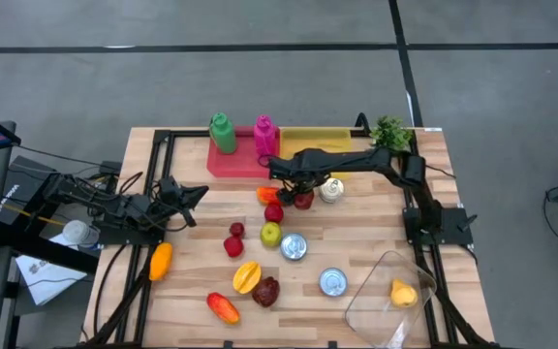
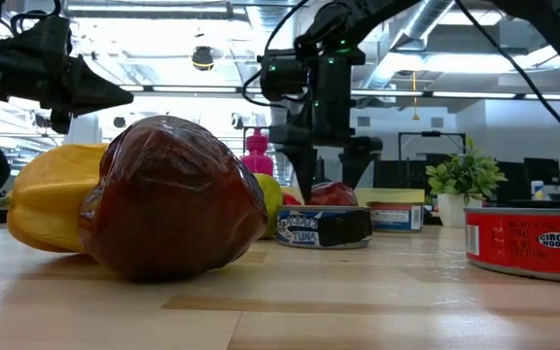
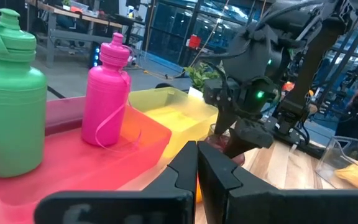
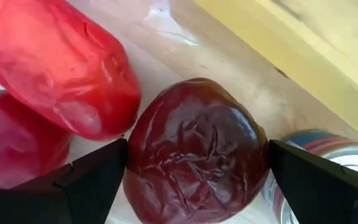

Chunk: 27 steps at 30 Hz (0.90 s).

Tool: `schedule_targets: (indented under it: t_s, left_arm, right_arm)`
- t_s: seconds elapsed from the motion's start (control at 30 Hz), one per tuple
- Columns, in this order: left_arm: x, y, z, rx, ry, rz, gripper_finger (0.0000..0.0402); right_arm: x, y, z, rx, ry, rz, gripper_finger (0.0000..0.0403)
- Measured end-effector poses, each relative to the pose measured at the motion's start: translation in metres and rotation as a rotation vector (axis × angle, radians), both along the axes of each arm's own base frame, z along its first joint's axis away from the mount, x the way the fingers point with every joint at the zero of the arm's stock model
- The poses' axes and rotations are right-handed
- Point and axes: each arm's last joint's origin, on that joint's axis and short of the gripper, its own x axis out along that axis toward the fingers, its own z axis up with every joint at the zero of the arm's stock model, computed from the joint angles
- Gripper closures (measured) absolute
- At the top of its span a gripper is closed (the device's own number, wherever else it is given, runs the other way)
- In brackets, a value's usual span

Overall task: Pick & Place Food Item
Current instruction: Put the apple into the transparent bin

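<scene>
**Right claw straddling a dark red fruit**

A dark maroon, wrinkled, round plastic fruit (image 4: 197, 149) sits on the wooden slatted surface (image 1: 192, 291), just in front of a yellow translucent tray (image 1: 323, 139). The right claw (image 1: 298, 189) is down over it, fingers spread wide, one dark finger (image 4: 86, 180) on each side of the fruit, with small gaps to the skin; it is not gripping. Just beside the fruit lie a glossy red elongated pepper-like piece (image 4: 61, 62) and a small silver tin can (image 1: 331, 190).

Nearer the front of the surface are a green apple (image 1: 271, 233), two round tins (image 1: 294, 247), a yellow starfruit (image 1: 246, 277) and a clear plastic container (image 1: 390, 296) holding a yellow piece.

The left claw (image 1: 197, 194) hovers near the surface's left edge, fingers pressed together, holding nothing. A green bottle (image 3: 8, 99) and a pink bottle (image 3: 107, 93) stand in a red tray (image 3: 73, 162).
</scene>
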Motion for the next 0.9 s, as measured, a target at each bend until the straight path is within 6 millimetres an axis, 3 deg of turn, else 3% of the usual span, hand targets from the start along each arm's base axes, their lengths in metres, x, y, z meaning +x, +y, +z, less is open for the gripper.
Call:
schedule_targets:
  t_s: [0.17, 0.6, 0.7, 0.9]
  left_arm:
    - [0.0, 0.0, 0.0, -0.002, -0.005, 0.0, 0.0401]
    - [0.0, 0.0, 0.0, -0.002, -0.005, 0.0, 0.0401]
    - [0.0, 0.0, 0.0, -0.001, -0.005, 0.0, 0.0401]
    - [0.0, 0.0, 0.0, -0.001, -0.005, 0.0, 0.0401]
  right_arm:
    - [0.001, 0.003, 0.0, -0.012, -0.001, 0.01, 0.0026]
    - [-0.004, 0.015, 0.004, 0.055, 0.035, 0.061, 0.0082]
    - [-0.008, 0.023, 0.021, 0.06, -0.005, 0.081, 0.0083]
    - [-0.027, 0.039, 0.082, 0.02, -0.169, 0.152, 0.0084]
